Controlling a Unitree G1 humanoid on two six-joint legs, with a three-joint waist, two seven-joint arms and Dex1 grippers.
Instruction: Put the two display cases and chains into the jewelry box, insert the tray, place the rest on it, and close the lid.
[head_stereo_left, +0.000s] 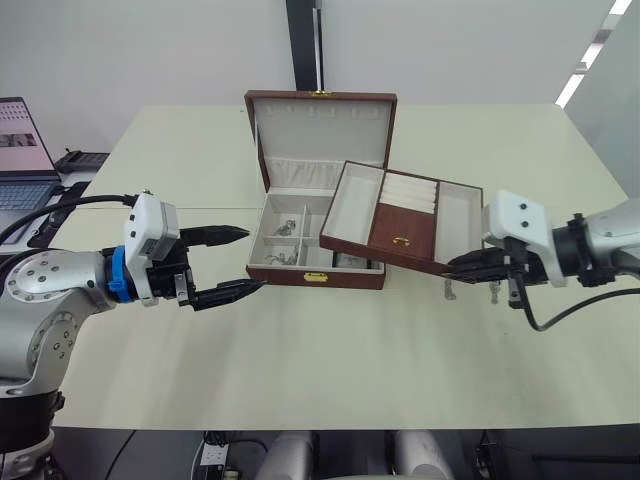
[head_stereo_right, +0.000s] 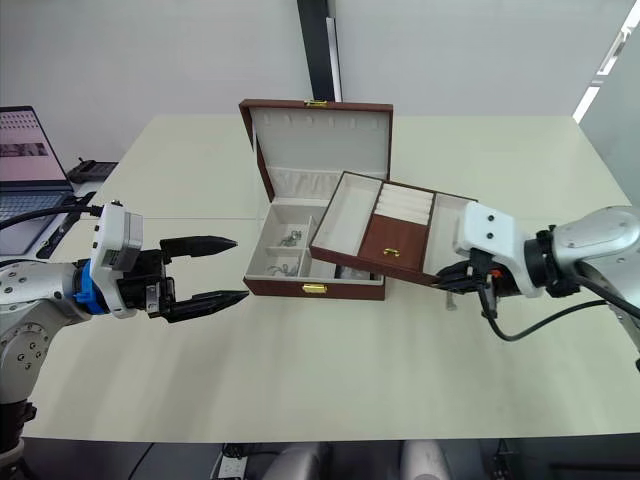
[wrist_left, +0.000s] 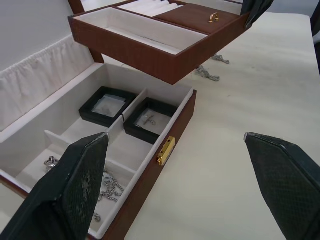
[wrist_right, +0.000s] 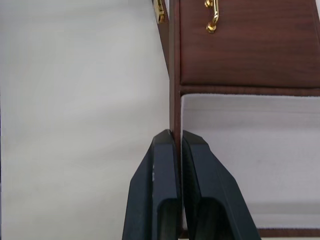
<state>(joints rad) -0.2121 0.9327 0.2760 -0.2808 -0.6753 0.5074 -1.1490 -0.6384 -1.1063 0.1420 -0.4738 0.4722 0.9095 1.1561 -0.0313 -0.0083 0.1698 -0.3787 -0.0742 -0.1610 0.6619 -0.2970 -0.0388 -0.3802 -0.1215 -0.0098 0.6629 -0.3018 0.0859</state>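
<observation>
The jewelry box (head_stereo_left: 315, 277) stands open mid-table, its lid (head_stereo_left: 320, 125) upright behind it. The two display cases (wrist_left: 107, 106) (wrist_left: 150, 120) lie side by side in its right compartments, and silver chains (wrist_left: 107, 187) lie in a front left compartment. My right gripper (head_stereo_left: 455, 265) is shut on the front rim of the tray (head_stereo_left: 372, 254), near its right corner. It holds the tray tilted above the box's right side. Two small silver trinkets (wrist_left: 207, 75) lie on the table beneath the tray. My left gripper (head_stereo_left: 255, 258) hangs open and empty, just left of the box's front.
The cream table (head_stereo_left: 330, 370) has free room in front of the box and on both sides. A laptop (head_stereo_left: 20, 150) and a black device (head_stereo_left: 80, 160) sit off the far left edge. A dark pole (head_stereo_left: 305, 45) rises behind the lid.
</observation>
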